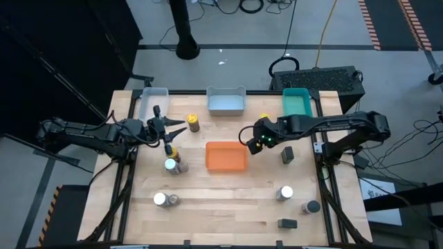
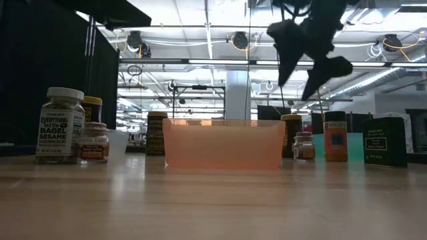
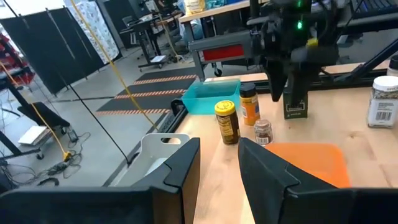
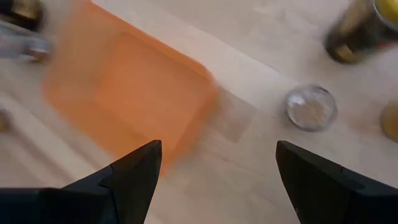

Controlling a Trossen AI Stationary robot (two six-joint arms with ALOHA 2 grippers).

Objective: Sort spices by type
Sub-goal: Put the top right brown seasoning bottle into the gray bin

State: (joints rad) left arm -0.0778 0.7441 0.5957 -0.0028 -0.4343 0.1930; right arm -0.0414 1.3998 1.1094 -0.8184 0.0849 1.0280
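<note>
Spice jars: small lidded cylinders standing on the table; the yellow-lidded jar (image 1: 193, 122) stands just in front of the gap between the clear tray (image 1: 154, 101) and the blue-grey tray (image 1: 226, 102).
Handling: we judge them light and stiff, with smooth, probably slippery sides. Any glass ones would break if dropped.
Where to grip: across the body just under the lid, jar kept upright.
Jar count: about nine in the high view: three with yellow lids, three with white, one with a dark lid (image 1: 309, 207), and two we cannot tell; pairs crowd together, so the count is not firm.
Other packs: two dark boxes, one (image 1: 287, 154) right of the orange tray (image 1: 225, 156).
Trays: four, with the teal tray (image 1: 299, 102) at the back right.
Left pincer (image 3: 219, 146): fingers parted, nothing between them, raised near the yellow-lidded jar.
Right pincer (image 4: 217, 144): spread wide, empty, above the table at the orange tray's right end.
</note>
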